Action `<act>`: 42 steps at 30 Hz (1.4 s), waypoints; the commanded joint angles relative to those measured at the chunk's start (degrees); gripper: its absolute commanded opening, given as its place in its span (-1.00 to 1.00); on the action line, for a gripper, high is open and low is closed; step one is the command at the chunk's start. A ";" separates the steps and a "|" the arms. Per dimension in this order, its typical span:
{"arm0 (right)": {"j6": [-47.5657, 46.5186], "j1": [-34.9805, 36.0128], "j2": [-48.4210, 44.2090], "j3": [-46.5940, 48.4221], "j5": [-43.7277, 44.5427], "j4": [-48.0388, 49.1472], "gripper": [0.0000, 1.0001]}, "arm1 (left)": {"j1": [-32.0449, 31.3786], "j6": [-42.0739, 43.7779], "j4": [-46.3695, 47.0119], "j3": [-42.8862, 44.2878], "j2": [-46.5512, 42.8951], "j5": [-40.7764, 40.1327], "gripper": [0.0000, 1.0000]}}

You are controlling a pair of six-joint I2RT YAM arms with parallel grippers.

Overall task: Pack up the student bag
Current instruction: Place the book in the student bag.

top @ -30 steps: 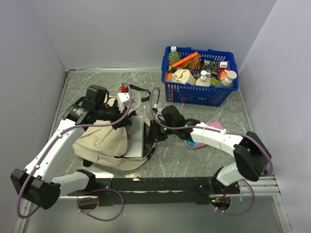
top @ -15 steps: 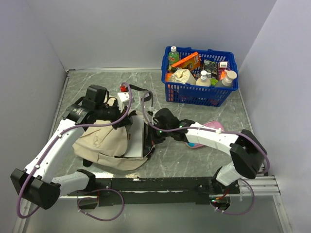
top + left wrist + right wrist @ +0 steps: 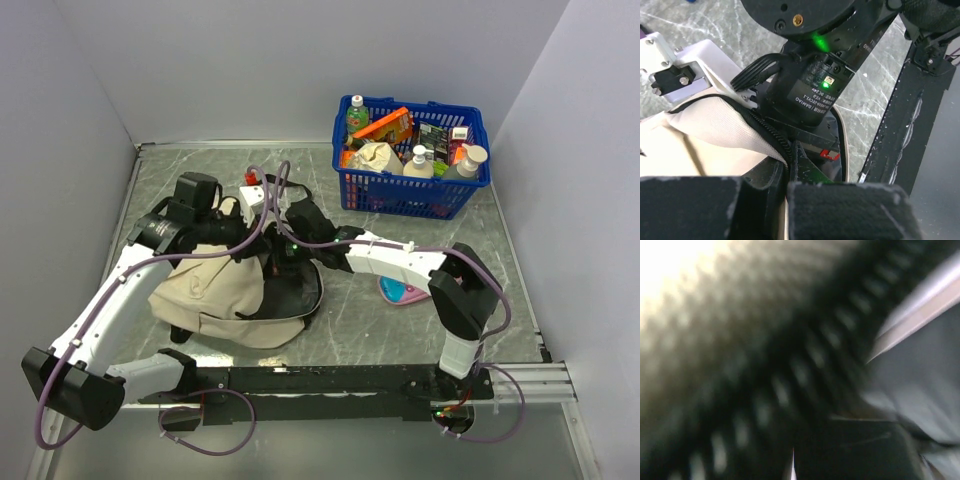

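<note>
The student bag (image 3: 205,295) is a beige backpack lying at the left middle of the table, its dark mouth (image 3: 298,290) facing right. My left gripper (image 3: 248,243) is shut on the bag's black zipper edge (image 3: 771,141) and holds the mouth up; beige cloth (image 3: 705,132) fills that view's left. My right gripper (image 3: 283,262) reaches into the mouth, its fingers hidden inside. Its black wrist with a green light (image 3: 815,85) sits just beyond my left fingers. The right wrist view is a blur of zipper teeth (image 3: 765,375) and dark lining, so its jaws cannot be read.
A blue basket (image 3: 412,190) full of bottles and packets stands at the back right. A pink pencil case (image 3: 400,292) lies right of the bag under the right arm. A small red piece (image 3: 254,195) and a black strap (image 3: 290,188) lie behind the bag.
My right arm has swung left and pushed into the bag's mouth. The flat white item that lay at the mouth is no longer in sight. The left arm has held still.
</note>
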 commanded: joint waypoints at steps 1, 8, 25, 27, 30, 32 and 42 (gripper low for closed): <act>4.25 0.94 3.00 4.24 -4.16 5.21 -1.00 | -0.71 0.17 5.46 3.19 -0.27 4.61 -0.98; 1.70 -0.72 2.23 2.93 -2.42 1.44 -0.67 | -0.79 0.78 4.85 1.88 -1.15 4.26 -0.98; -13.15 -4.00 -28.01 -17.90 18.76 -5.07 0.36 | -0.79 1.13 3.36 0.55 0.51 6.11 -0.84; -16.74 -0.83 -31.07 -20.45 21.49 -3.59 0.34 | -0.79 1.05 3.35 0.64 1.04 5.76 -0.68; -20.09 5.24 -34.94 -23.27 26.59 -3.23 0.38 | -0.71 0.70 2.66 1.69 2.44 5.49 -0.37; -21.24 9.35 -36.45 -23.97 29.57 -4.02 0.42 | -0.71 0.35 1.69 2.83 3.06 4.27 -0.11; -32.91 24.58 -33.56 -16.06 35.83 -5.87 0.54 | 10.70 4.37 -6.03 7.13 1.22 5.31 0.93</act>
